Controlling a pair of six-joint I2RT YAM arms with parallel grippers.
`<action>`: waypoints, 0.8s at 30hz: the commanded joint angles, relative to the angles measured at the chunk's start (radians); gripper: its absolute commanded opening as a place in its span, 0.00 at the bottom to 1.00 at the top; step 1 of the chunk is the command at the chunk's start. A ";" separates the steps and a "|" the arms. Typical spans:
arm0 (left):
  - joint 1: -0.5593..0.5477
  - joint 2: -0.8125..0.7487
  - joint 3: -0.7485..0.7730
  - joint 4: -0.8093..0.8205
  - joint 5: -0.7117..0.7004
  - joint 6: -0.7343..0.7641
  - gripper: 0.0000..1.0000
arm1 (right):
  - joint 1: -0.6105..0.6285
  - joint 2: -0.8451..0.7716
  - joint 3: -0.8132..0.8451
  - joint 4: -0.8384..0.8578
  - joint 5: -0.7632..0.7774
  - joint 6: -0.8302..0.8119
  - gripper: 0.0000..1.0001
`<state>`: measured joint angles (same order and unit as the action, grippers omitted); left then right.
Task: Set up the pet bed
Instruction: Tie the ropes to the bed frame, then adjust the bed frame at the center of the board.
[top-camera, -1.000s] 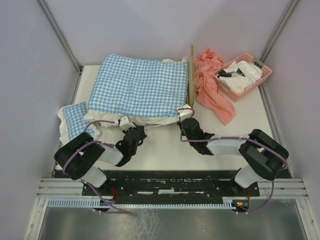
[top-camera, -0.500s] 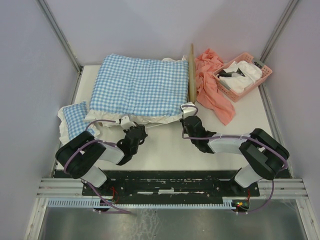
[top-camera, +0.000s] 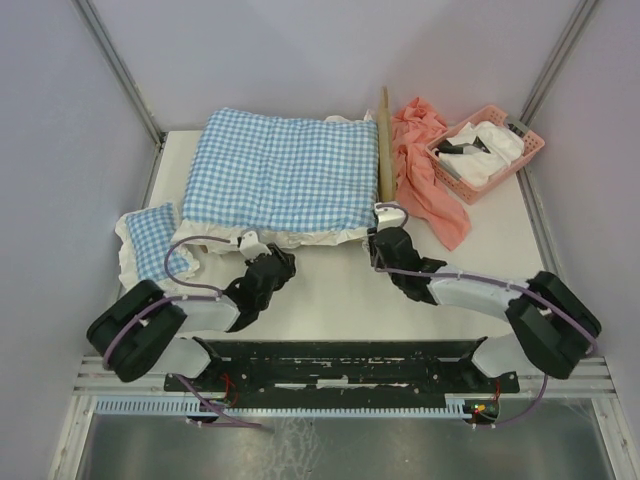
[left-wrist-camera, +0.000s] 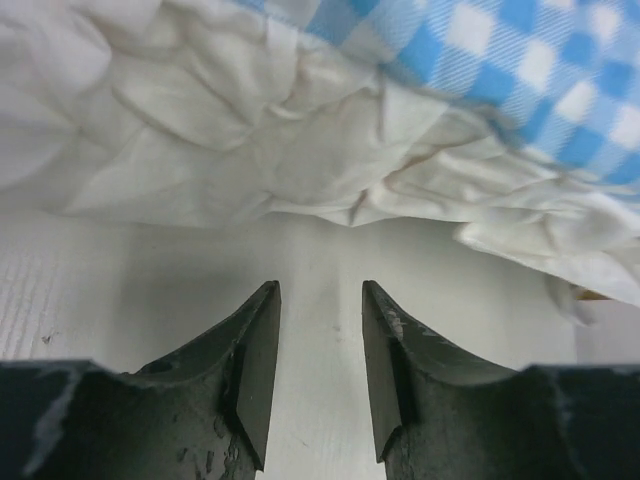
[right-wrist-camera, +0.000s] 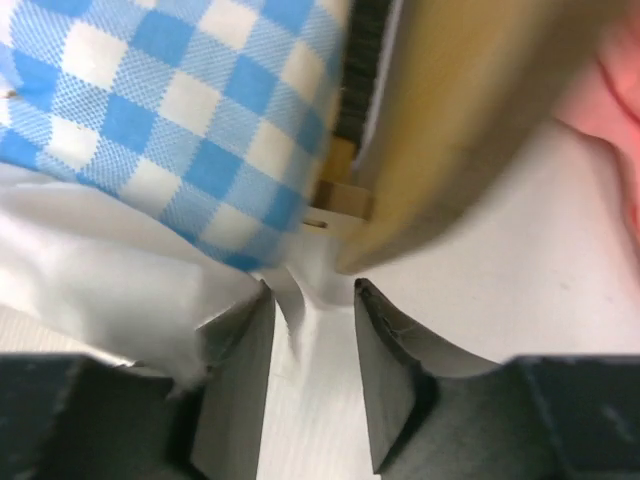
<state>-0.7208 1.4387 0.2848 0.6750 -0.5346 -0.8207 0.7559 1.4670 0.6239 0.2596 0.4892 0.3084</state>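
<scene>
- Jaws of the left gripper (left-wrist-camera: 318, 295) stood partly open with nothing between them; only the bare white surface (left-wrist-camera: 320, 250) showed in the gap; the white frill (left-wrist-camera: 250, 130) of the checked cushion (top-camera: 280, 175) lay just ahead of the fingertips, apart from them.
- The right gripper (right-wrist-camera: 310, 298) was also partly open; a thin fold of the frill hung in the gap, loose and not clamped; more frill bunched against the outside of one finger (right-wrist-camera: 235, 350).
- The pet bed (top-camera: 384, 150) sat at the far left-centre of the surface, almost wholly under the cushion; only its light-wood end board showed, along the cushion's right edge.
- That board ran from near to far in the top view, and so the bed's long axis from left to right; the board's near end lay just beyond the right gripper's tips.
- Which end carried the headboard could not be told; the cushion hid the other end.
- A pink cloth (top-camera: 425, 180) lay just right of the board.
</scene>
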 joint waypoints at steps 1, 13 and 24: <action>-0.015 -0.201 0.001 -0.199 0.007 0.010 0.48 | -0.016 -0.203 0.050 -0.275 0.014 0.146 0.49; -0.009 -0.473 0.147 -0.390 0.190 0.329 0.56 | -0.007 -0.329 0.094 -0.284 -0.143 0.197 0.52; -0.060 -0.230 0.057 0.074 0.375 0.457 0.51 | -0.007 -0.112 -0.031 0.011 -0.148 0.207 0.57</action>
<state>-0.7441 1.1301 0.3717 0.5114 -0.2176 -0.4778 0.7444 1.2736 0.5987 0.1154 0.3313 0.5121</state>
